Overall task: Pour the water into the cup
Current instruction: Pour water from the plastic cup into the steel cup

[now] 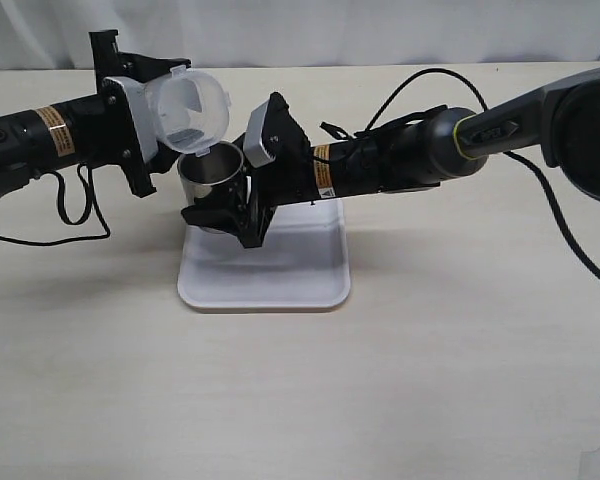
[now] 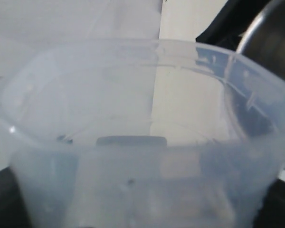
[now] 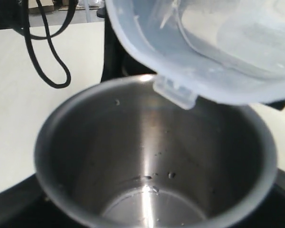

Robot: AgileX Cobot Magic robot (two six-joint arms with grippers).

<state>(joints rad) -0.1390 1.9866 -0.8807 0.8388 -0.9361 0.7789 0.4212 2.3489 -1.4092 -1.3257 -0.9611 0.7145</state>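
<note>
Jaws clamped both sides: left gripper [image 1: 148, 118] on the tipped beaker [image 1: 186, 108], right gripper [image 1: 242, 178] on the cup [image 1: 210, 172] above the tray [image 1: 280, 285], beaker's lip just over its rim. Tip slowly, lip inside the rim, cup held level.

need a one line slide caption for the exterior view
Left gripper tilts a translucent container over the steel cup gripped by the right gripper.

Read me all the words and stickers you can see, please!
Left arm's yellow sticker: too small to read.
Right arm's yellow sticker: too small to read.
Plastic beaker: no letters readable.
Cup: no writing.
</note>
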